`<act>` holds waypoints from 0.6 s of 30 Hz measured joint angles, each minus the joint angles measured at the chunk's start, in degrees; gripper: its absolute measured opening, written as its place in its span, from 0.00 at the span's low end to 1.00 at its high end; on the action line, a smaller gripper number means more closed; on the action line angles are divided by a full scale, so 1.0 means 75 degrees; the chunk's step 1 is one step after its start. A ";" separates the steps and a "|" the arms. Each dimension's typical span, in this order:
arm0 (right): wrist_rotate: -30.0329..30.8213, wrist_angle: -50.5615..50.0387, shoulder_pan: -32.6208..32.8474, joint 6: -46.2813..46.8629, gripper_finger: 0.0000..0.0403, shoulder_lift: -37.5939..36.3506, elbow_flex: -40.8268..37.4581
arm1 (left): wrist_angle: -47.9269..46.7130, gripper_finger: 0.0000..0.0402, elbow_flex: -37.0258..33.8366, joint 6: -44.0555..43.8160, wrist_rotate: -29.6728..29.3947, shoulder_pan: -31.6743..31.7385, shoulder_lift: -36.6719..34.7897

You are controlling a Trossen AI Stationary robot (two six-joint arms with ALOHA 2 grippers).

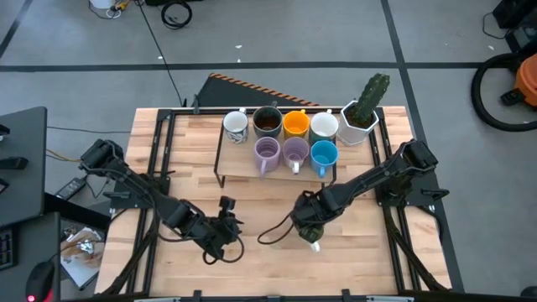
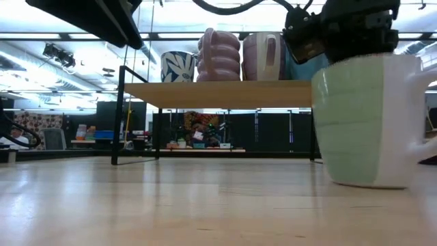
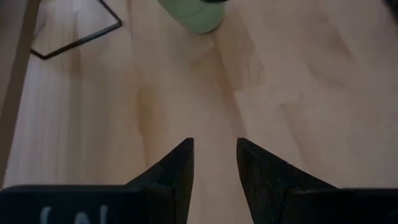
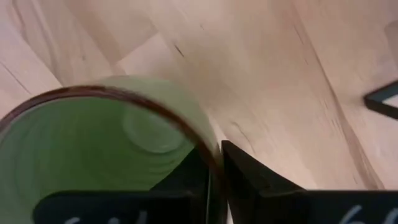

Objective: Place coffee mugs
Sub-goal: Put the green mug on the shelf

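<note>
Right claw pinching the rim of the pale green ceramic mug on the desk.

We see the right claw (image 4: 213,180) reaching in from the right side of the light wooden desk (image 1: 252,252), its arm bent low toward the middle front, one finger inside and one outside the wall of the pale green ceramic mug (image 4: 93,149), clenched on its rim. The mug stands upright on the desk, in front of the low wooden shelf (image 1: 277,172). That shelf carries seven other mugs in two rows beside a white hexagonal cactus pot (image 1: 361,117). The left claw (image 3: 214,165) hovers low over the front left of the desk, its fingers parted and holding nothing, pointing toward the green mug.
</note>
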 joint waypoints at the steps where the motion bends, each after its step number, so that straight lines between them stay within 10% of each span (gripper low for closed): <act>1: 0.0036 0.0046 -0.0003 0.0001 0.12 0.0000 0.0000 | -0.0044 0.32 0.0000 0.0058 -0.0017 0.0026 0.0000; 18: 0.1401 0.0344 0.0242 -0.1239 0.46 -0.0717 0.0003 | 0.0356 0.32 0.0003 0.0171 0.0426 0.0162 0.0000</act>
